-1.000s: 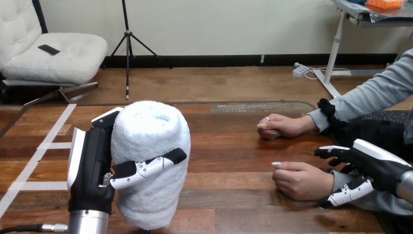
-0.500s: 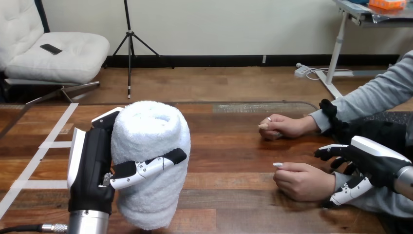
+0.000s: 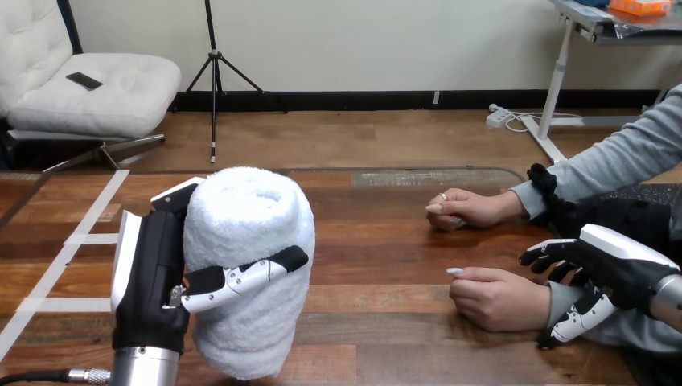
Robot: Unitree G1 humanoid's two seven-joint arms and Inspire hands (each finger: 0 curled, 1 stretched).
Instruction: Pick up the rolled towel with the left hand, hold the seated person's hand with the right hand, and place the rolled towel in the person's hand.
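Left hand (image 3: 153,273) fingers curl round the upright rolled towel (image 3: 253,241); right hand (image 3: 619,269), fingers spread, has edged back beside the person's hand (image 3: 499,299).

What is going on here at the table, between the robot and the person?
The robot's left hand grips a white rolled towel, upright above the table. Its right hand is by the wrist of the person's nearer hand, fingers relaxed, not closed on it. That hand and the person's farther hand rest on the table. The towel is not yet handed over.

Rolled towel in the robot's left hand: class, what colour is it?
The rolled towel is plain white, seen best in the head view.
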